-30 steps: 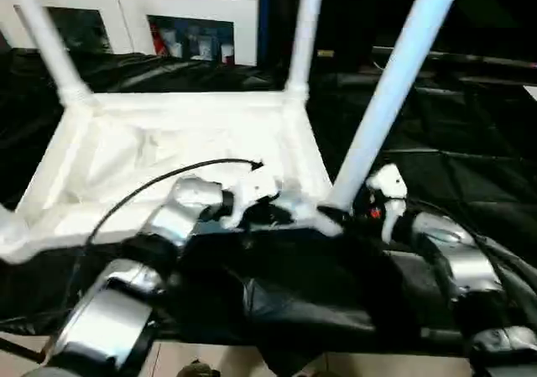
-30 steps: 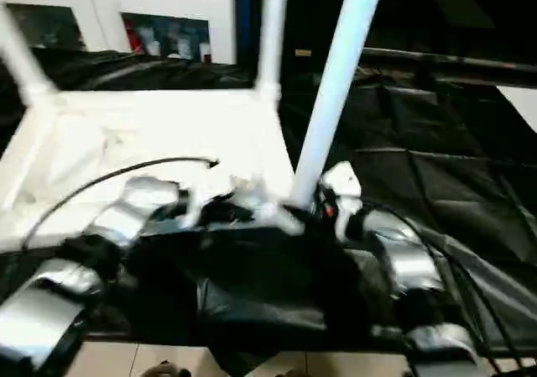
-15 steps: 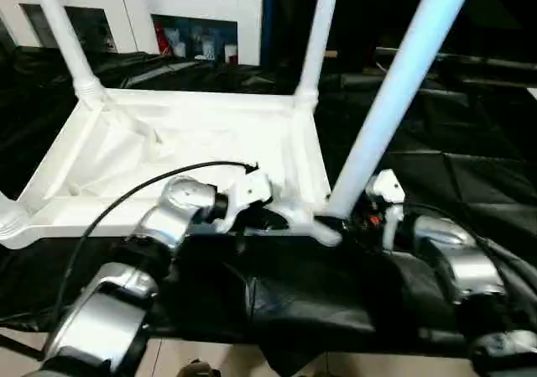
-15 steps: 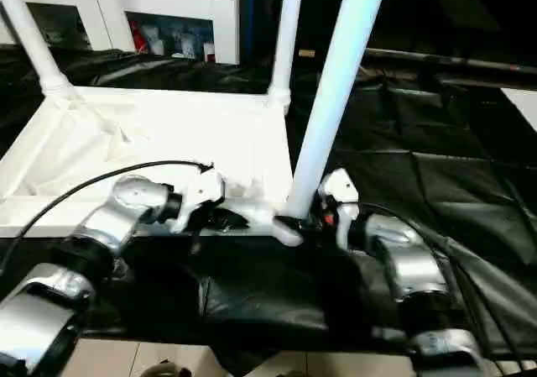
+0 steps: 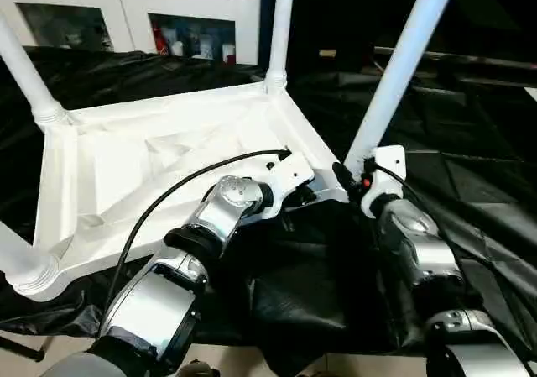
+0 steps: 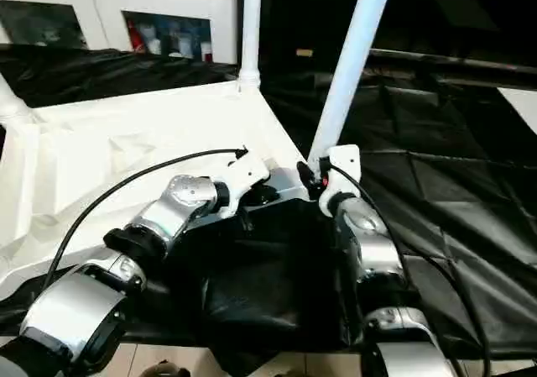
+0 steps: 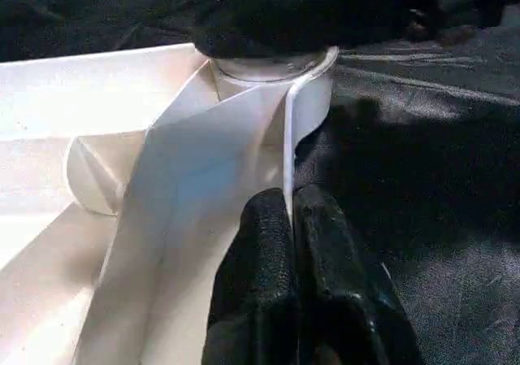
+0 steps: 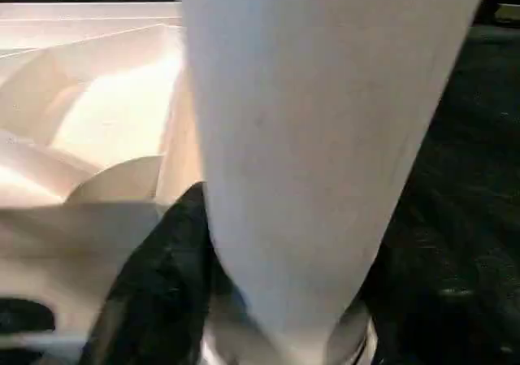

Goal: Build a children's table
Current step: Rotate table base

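On the black, wrinkled sheeting [image 5: 470, 142] lay one tabletop [image 5: 168, 154], upside down — white plastic, square, w/ a raised rim, diagonal ribs on its underside and round sockets at the corners. Four legs stood up from those sockets, all white, smooth, tubular: far-left leg [image 5: 25, 75], far-right leg [image 5: 279, 24], near-right leg [image 5: 401, 66], and the stub of the near-left leg [image 5: 21, 264] at the picture's edge. Two silver forearms reached in from below, a black cable looping over the left one.

Behind the sheeting stood a white cabinet [image 5: 134, 7] w/ glass doors.

Left gripper [image 7: 291, 219] was pinched closed on the tabletop's thin near rim, just beside the near-right corner socket; its two black, matte fingers [image 7: 260, 251] sat pressed together w/ the rim's edge between the tips. In the head views its white wrist block lay against that same rim.

Right gripper [image 5: 352, 180] sat at the foot of the near-right leg, right where the tube meets its socket. In the right wrist view one black finger [image 8: 154, 275] lay against the side of the tube, which ran up between the fingers — clasped round the leg, jaws held apart by its width.
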Controlling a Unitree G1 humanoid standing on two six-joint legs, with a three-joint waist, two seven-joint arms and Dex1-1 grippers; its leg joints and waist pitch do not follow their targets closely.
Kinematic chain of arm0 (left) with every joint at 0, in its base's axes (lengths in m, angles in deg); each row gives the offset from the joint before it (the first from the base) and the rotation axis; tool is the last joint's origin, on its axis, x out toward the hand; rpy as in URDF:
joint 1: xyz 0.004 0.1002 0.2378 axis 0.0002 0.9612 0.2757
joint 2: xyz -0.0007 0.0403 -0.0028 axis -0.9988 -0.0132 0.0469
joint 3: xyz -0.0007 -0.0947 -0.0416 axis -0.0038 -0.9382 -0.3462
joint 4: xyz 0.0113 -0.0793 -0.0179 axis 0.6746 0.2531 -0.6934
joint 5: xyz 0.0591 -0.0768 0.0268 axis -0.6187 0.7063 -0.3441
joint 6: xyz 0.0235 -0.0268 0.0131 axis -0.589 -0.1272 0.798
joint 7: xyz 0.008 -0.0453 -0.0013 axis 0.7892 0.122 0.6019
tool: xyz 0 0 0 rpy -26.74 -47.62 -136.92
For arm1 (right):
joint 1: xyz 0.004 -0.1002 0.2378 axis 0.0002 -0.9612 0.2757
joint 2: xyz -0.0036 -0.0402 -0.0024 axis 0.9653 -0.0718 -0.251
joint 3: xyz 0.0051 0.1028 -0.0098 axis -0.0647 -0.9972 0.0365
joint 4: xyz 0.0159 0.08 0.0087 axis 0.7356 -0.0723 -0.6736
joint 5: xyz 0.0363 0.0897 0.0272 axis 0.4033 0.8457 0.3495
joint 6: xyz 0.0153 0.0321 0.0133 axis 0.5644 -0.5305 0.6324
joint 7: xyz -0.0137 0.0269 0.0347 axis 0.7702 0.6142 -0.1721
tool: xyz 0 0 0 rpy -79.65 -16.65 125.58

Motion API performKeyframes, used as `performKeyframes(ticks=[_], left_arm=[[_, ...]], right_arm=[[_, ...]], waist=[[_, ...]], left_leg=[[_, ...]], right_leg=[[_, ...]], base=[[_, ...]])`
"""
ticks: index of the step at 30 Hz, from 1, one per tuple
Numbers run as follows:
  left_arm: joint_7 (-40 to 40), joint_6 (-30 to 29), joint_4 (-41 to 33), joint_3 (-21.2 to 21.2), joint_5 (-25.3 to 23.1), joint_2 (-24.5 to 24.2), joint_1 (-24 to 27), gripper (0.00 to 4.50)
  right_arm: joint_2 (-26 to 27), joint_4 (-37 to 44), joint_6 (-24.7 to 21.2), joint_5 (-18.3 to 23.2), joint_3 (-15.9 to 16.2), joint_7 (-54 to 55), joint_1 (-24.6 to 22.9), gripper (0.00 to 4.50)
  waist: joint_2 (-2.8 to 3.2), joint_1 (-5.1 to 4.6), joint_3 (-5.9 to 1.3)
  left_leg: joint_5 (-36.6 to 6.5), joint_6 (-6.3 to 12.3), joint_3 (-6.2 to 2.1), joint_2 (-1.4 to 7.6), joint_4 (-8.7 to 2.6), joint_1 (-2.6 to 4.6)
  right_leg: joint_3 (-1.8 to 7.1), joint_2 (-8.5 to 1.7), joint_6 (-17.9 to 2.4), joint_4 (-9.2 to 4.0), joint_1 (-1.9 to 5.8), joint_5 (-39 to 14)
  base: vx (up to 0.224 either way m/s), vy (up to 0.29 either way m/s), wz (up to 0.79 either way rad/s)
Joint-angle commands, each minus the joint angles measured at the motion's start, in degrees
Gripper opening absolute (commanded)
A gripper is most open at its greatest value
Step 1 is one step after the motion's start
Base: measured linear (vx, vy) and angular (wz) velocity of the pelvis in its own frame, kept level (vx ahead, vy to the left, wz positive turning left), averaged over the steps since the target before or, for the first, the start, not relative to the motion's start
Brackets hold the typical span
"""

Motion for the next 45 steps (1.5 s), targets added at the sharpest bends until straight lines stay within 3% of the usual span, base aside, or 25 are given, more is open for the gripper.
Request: performKeyframes(ticks=[1, 4, 5, 7, 10, 12, 14, 17, 19, 20, 21, 22, 25, 27, 28, 29, 30, 31, 32, 35, 37, 38, 39, 40, 45], left_arm=[[1.22, 2.0, 0.33, -0.61, 0.29, 0.65, -1.16, 0.0], [0.53, 3.6, 1.03, -0.7, 0.36, -0.3, -1.18, 0.0], [0.54, 3.69, 1.14, -0.8, 0.35, -0.41, -1.2, 0.0], [0.4, 4.19, 1.26, -1.21, 0.41, -0.98, -1.14, 0.0], [0.02, 5.03, 0.82, -2.21, 1.19, -1.95, -0.69, 0.0], [-4.14, 4.17, -3.0, -4.37, 4.69, -3.15, 0.94, 0.0], [-5.51, 3.39, -4.15, -4.63, 5.43, -3.42, 1.36, 0.28], [-7.49, 2.05, -9.58, -4.45, 6.13, -5.19, 3.7, 0.57], [-9.68, -0.7, -15.77, -4.4, 7.18, -7.05, 6.18, 0.74], [-11.4, -5.67, -24.04, -5.06, 9.08, -9.39, 9.12, 0.74], [-11.89, -7.35, -26.72, -5.31, 9.7, -10.15, 10.04, 0.93], [-12.59, -9.36, -30.84, -5.69, 10.52, -11.52, 11.53, 0.93], [-13.57, -13.56, -38.58, -6.87, 12.48, -13.61, 14.6, 1.11], [-14.31, -16.43, -43.01, -6.92, 13.63, -14.57, 16.69, 1.39], [-15.08, -19.23, -47.44, -6.2, 14.12, -15.75, 19.39, 1.45], [-15.71, -21.35, -50.96, -5.45, 14.29, -16.9, 21.85, 1.45], [-15.96, -22.88, -53.29, -4.98, 14.4, -17.65, 23.36, 1.54], [-16.28, -26.71, -58.35, -4.47, 15.07, -19.58, 26.78, 1.65], [-16.26, -29.01, -61.29, -4.33, 15.56, -20.65, 28.53, 1.76], [-15.22, -37.62, -70.29, -4.95, 17.45, -23.83, 33.58, 1.99], [-15.21, -40.47, -73.49, -5.16, 18.0, -25.51, 35.7, 2.21], [-14.79, -42.01, -75.13, -5.5, 17.91, -26.34, 37.05, 2.26], [-13.61, -44.48, -77.39, -6.35, 17.27, -27.33, 39.17, 2.3], [-12.32, -45.2, -77.63, -7.24, 15.77, -27.67, 40.46, 2.3], [-6.74, -49.32, -79.5, -9.66, 12.91, -28.43, 43.49, 2.73]], right_arm=[[1.16, -0.62, -0.82, -0.35, 3.33, -3.2, -1.84, 2.92], [-2.92, 2.34, -0.94, 2.13, 1.5, -7.55, -3.25, 3.08], [-3.67, 2.91, -1.2, 2.51, 1.32, -8.74, -3.59, 3.08], [-7.28, 5.58, -2.42, 4.24, 0.59, -14.24, -5.48, 3.08], [-13.41, 12.25, -5.38, 8.35, -0.21, -25.55, -10.07, 3.08], [-17.99, 20.2, -10.41, 13.3, 0.47, -34.59, -14.37, 3.08], [-18.4, 21.14, -11.05, 13.88, 0.75, -35.55, -14.81, 3.17], [-17.68, 21.99, -11.02, 14.01, 1.9, -35.52, -14.55, 3.2], [-15.99, 21.16, -10.66, 13.3, 2.91, -34.37, -13.41, 3.2], [-13.09, 19.24, -10.13, 12.36, 3.64, -32.79, -11.5, 3.2], [-12.19, 18.66, -10.14, 12.16, 3.86, -32.34, -10.9, 3.2], [-10.77, 17.81, -9.98, 11.84, 4.4, -31.82, -9.99, 3.2], [-8.84, 17.74, -11.36, 12.14, 5.93, -32.18, -8.88, 3.2], [-7.42, 16.43, -11.09, 11.77, 6.55, -31.74, -7.65, 3.2], [-5.85, 14.34, -9.92, 11.0, 6.69, -30.29, -6.04, 3.2], [-4.37, 12.03, -8.66, 10.38, 6.33, -28.34, -4.37, 3.2], [-3.56, 10.67, -7.9, 10.04, 6.09, -27.16, -3.42, 3.2], [-1.64, 6.85, -5.63, 9.18, 5.04, -23.52, -0.84, 3.2], [-0.72, 4.96, -4.72, 8.98, 4.43, -21.82, 0.44, 3.2], [1.57, -1.08, -1.8, 8.59, 2.19, -14.91, 4.36, 3.2], [2.18, -3.87, -0.83, 8.59, 1.21, -11.81, 6.01, 3.2], [2.35, -5.84, 0.12, 8.24, 0.6, -9.13, 7.11, 3.2], [2.64, -9.38, 1.6, 7.95, -0.61, -5.58, 9.04, 3.2], [2.82, -11.8, 2.4, 8.48, -1.96, -3.29, 10.48, 3.2], [2.89, -19.27, 5.48, 9.65, -5.6, 2.62, 14.75, 3.2]], waist=[[0.01, -0.12, -3.27], [-0.46, -0.12, -3.15], [-1.04, -0.2, -3.14], [-1.05, 0.41, -3.26], [-1.77, 0.27, -3.16], [-1.74, 0.62, -3.17], [-1.9, 0.69, -3.3], [-1.5, 0.26, -3.47], [-1.41, 0.15, -3.49], [-1.92, 0.08, -3.4], [-1.52, -0.22, -3.48], [-1.35, 0.16, -3.71], [-1.31, 0.24, -3.5], [-1.65, 0.75, -3.36], [-2.3, 0.7, -3.23], [-2.55, 0.65, -3.25], [-2.01, 0.41, -3.13], [-2.35, 0.13, -3.17], [-2.79, 0.08, -2.91], [-2.84, 0.02, -2.82], [-3.26, 0.31, -2.59], [-3.99, 0.19, -2.46], [-3.74, 0.35, -2.49], [-4.28, 0.07, -2.54], [-4.09, 0.25, -2.67]], left_leg=[[-9.55, 3.39, -1.47, 2.89, -3.56, 0.41], [-10.39, 3.42, -1.49, 2.87, -3.57, 0.38], [-10.41, 3.68, -1.42, 2.83, -3.52, 0.29], [-8.39, 5.23, -1.35, 2.87, -3.25, 0.3], [-7.23, 7.05, -1.36, 2.51, -3.05, -0.33], [-6.9, 8.47, -1.41, 2.47, -2.89, -0.41], [-6.05, 8.94, -1.48, 2.6, -2.74, -0.67], [-5.52, 7.58, -1.6, 3.07, -2.83, -0.54], [-5.67, 6.74, -1.61, 3.42, -2.94, -0.25], [-5.43, 6.98, -1.48, 3.25, -2.92, -0.44], [-3.79, 6.07, -1.59, 3.39, -3.07, -0.79], [-3.75, 6.02, -1.3, 3.41, -2.71, 0.0], [-2.47, 6.25, -1.23, 3.51, -2.74, -0.18], [-2.89, 5.22, -1.17, 3.56, -2.86, -0.05], [-3.12, 5.03, -1.11, 3.61, -3.03, -0.08], [-3.3, 4.43, -1.27, 3.82, -3.1, -0.15], [-4.26, 3.28, -1.31, 3.72, -3.35, -0.16], [-4.86, 2.17, -1.13, 3.8, -3.29, 0.31], [-4.78, 2.14, -1.13, 3.59, -3.43, 0.01], [-5.37, 0.81, -1.13, 3.38, -3.53, 0.02], [-5.93, -0.1, -0.81, 3.2, -3.48, 0.57], [-6.22, -0.2, -0.87, 3.15, -3.57, 0.29], [-6.93, -0.9, -1.04, 3.12, -3.72, 0.31], [-7.71, -1.44, -1.07, 3.09, -3.63, 0.27], [-8.81, -2.71, -1.08, 2.98, -3.46, 0.44]], right_leg=[[3.34, -5.61, -12.13, -4.63, 2.6, -7.21], [3.32, -5.68, -11.27, -4.93, 2.61, -11.15], [3.29, -5.6, -11.02, -4.99, 2.66, -11.58], [3.37, -5.55, -10.55, -4.69, 2.75, -9.5], [3.07, -5.44, -10.29, -4.67, 3.14, -8.45], [3.02, -5.38, -9.63, -4.76, 3.29, -8.56], [3.03, -5.54, -9.72, -4.5, 3.28, -7.57], [2.87, -5.64, -11.21, -4.33, 2.74, -7.87], [2.9, -5.59, -13.1, -3.82, 2.44, -5.96], [2.85, -5.39, -13.13, -3.93, 2.37, -5.74], [2.87, -5.55, -14.23, -3.18, 2.35, -4.12], [2.93, -5.39, -14.38, -3.26, 1.92, -3.37], [3.06, -5.3, -15.21, -2.64, 1.94, -0.17], [3.07, -5.38, -14.75, -2.46, 1.85, -1.37], [3.05, -5.37, -14.58, -2.66, 1.81, -2.02], [3.04, -5.73, -14.64, -2.36, 1.83, -2.69], [3.06, -5.71, -14.37, -2.65, 1.7, -5.08], [3.15, -5.6, -14.1, -2.71, 1.45, -5.43], [3.21, -5.45, -13.87, -2.85, 1.54, -5.78], [3.41, -5.47, -13.18, -2.73, 1.56, -6.94], [3.39, -4.86, -12.02, -2.86, 1.11, -7.12], [3.39, -4.85, -11.62, -2.83, 1.24, -7.74], [3.36, -4.97, -10.76, -2.86, 1.29, -9.41], [3.31, -4.93, -10.27, -2.84, 1.29, -10.09], [3.4, -4.6, -8.53, -2.57, 0.98, -9.02]], base=[[0.0, 0.0, 0.0], [0.0, 0.0, 0.0], [0.0, 0.0, 0.0], [0.0, 0.0, 0.0], [0.0, 0.0, 0.0], [0.0, 0.0, 0.0], [0.0, 0.0, 0.0], [0.0, 0.0, 0.0], [0.0, 0.0, 0.0], [0.0, 0.0, 0.0], [0.0, 0.0, 0.0], [0.0, 0.0, 0.0], [0.0, 0.0, 0.0], [0.0, 0.0, 0.0], [0.0, 0.0, 0.0], [0.0, 0.0, 0.0], [0.0, 0.0, 0.0], [0.0, 0.0, 0.0], [0.0, 0.0, 0.0], [0.0, 0.0, 0.0], [0.0, 0.0, 0.0], [0.0, 0.0, 0.0], [0.0, 0.0, 0.0], [0.0, 0.0, 0.0], [0.0, 0.0, 0.0]])
